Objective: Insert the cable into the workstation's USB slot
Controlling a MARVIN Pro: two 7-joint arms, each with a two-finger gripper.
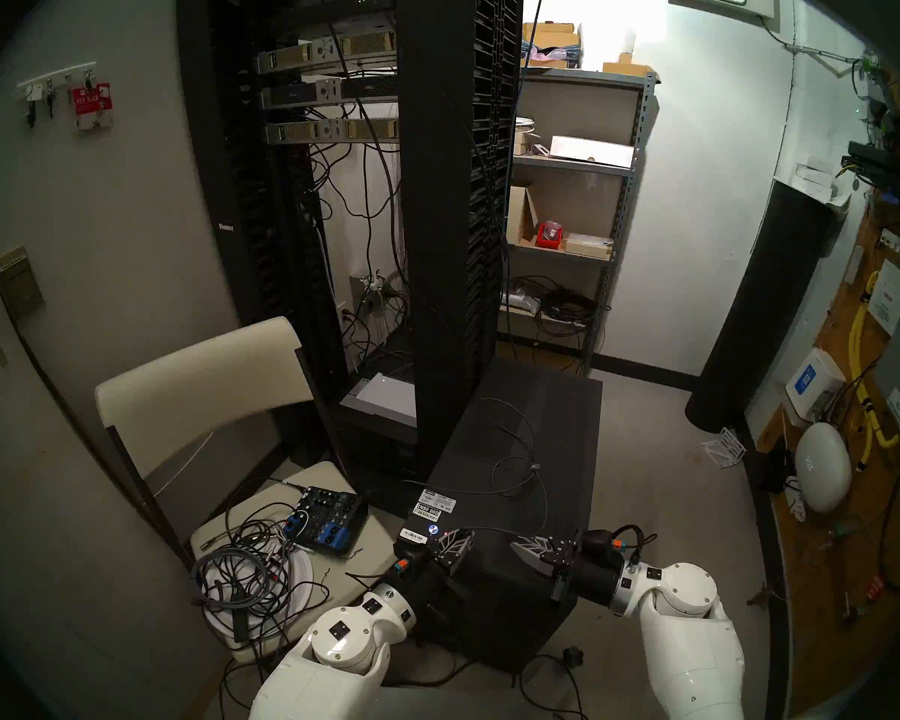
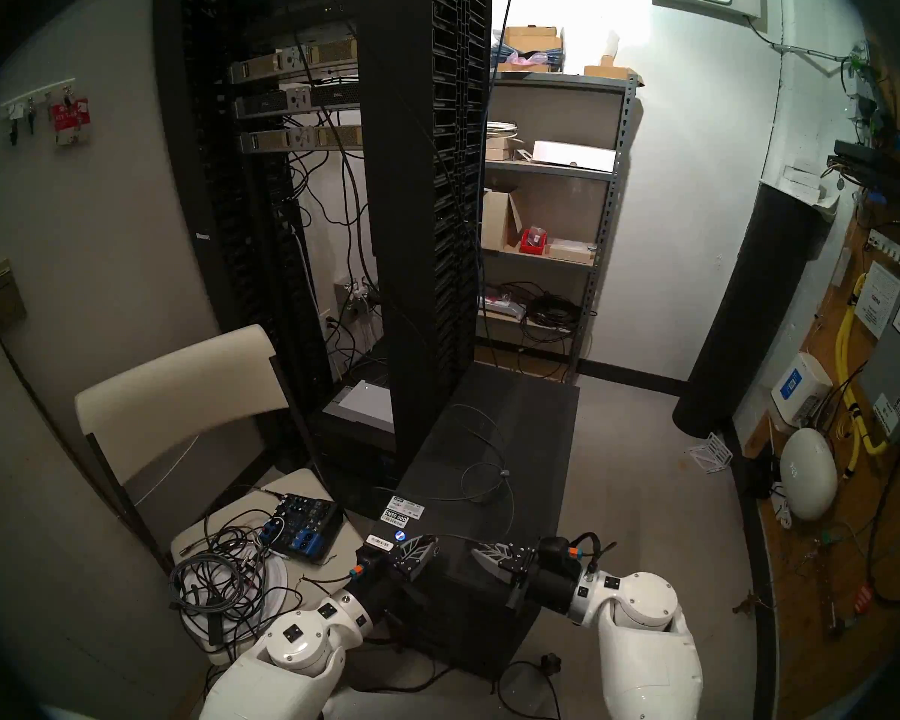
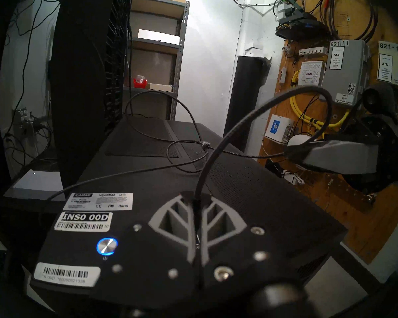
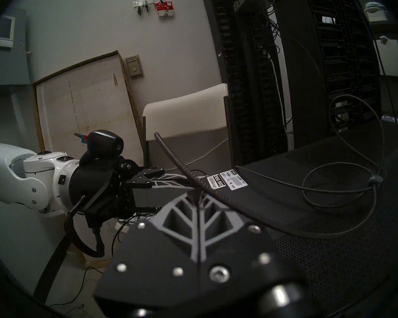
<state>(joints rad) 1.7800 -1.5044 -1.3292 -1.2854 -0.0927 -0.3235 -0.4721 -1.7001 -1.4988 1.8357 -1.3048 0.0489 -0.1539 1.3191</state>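
Nearest, the left gripper (image 1: 455, 539) and right gripper (image 1: 528, 545) face each other over the front top edge of the workstation (image 1: 520, 443), around 6 o'clock in the head view. Both have their jaws pressed together on the cable (image 3: 251, 113), which arcs from one pinch to the other. Its plug is not visible; it seems hidden inside the left pinch. At 10 o'clock from the left gripper glows the blue power button (image 3: 107, 246). The USB slot cannot be made out in any view. Farther back, toward 12 o'clock, the slack cable loops across the case top past its small clip (image 1: 534, 466).

The step in hand looks like aligning the plug end. Next, the plug must meet the slot squarely.
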